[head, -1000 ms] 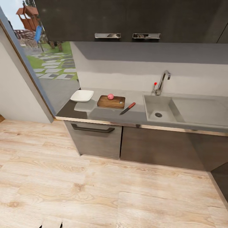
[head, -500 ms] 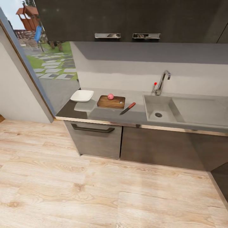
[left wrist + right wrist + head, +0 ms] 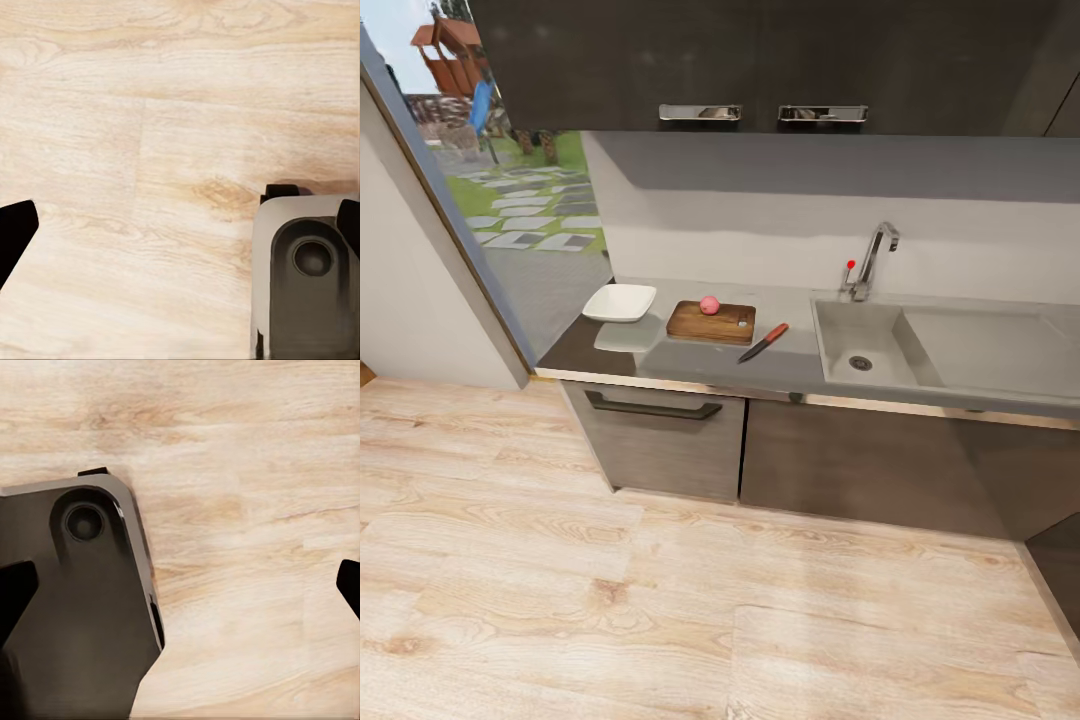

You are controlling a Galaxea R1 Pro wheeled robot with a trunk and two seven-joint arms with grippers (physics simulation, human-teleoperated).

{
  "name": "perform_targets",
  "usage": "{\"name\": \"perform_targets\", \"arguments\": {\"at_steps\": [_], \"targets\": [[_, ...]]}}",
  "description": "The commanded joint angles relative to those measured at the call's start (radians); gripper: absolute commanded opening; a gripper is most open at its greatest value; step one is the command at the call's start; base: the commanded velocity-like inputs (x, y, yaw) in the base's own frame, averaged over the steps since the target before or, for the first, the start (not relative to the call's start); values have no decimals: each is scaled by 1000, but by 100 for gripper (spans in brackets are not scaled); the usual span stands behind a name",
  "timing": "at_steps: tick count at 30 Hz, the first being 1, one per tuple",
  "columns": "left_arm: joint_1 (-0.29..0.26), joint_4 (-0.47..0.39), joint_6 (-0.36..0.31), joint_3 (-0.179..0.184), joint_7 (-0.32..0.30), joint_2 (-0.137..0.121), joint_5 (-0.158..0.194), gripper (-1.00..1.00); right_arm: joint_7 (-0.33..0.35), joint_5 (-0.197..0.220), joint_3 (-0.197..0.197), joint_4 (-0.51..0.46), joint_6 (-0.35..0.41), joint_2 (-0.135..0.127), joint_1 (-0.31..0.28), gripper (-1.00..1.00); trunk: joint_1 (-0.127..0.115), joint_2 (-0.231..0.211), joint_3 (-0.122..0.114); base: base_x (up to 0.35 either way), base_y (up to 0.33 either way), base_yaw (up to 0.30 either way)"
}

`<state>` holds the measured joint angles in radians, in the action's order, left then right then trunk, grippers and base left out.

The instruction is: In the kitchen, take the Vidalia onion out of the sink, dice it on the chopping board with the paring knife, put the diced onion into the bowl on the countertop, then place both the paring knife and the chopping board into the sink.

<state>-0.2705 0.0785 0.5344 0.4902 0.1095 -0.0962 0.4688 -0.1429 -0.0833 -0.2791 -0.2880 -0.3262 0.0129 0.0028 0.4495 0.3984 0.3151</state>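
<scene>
Nearest me, both wrist cameras look down on pale wood floor. My left gripper has its fingers spread wide, nothing between them; my right gripper is spread the same way, over a corner of the robot's dark base. Farther off, on the countertop, I see the paring knife just right of the chopping board, the Vidalia onion on the board's far edge, the bowl to its left, and the sink to the right.
</scene>
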Motion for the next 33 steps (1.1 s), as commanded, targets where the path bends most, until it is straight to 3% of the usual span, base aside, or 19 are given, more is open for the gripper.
{"name": "perform_targets", "arguments": {"at_steps": [1,7,21,23,26,28,31,33], "targets": [[-1,3,-6,8,3,1,2,100,-3,-9,-5,0,0,1,0,100,1,2,1,0,0,0],[-1,2,-53,8,-4,3,2,100,-3,-9,-5,5,0,1,0,100,1,2,1,0,0,0],[-1,1,-54,8,-6,2,2,100,-3,-9,-5,6,1,1,0,100,1,2,1,0,0,0],[-1,1,-54,8,-17,-14,2,100,-3,-9,-5,6,1,1,0,100,1,2,1,0,0,0],[19,0,-50,7,-101,-42,12,100,-3,-9,-5,6,1,1,0,100,1,2,1,0,0,0],[59,-9,-20,7,-125,-47,35,100,-3,-9,-5,6,1,1,0,100,1,2,1,0,0,0],[142,-54,136,6,-143,-51,70,100,-3,-9,-5,6,1,1,0,100,1,2,1,0,0,0],[218,-98,289,6,-147,-52,81,100,-3,-9,-5,6,1,1,0,100,1,2,1,0,0,0]]}}
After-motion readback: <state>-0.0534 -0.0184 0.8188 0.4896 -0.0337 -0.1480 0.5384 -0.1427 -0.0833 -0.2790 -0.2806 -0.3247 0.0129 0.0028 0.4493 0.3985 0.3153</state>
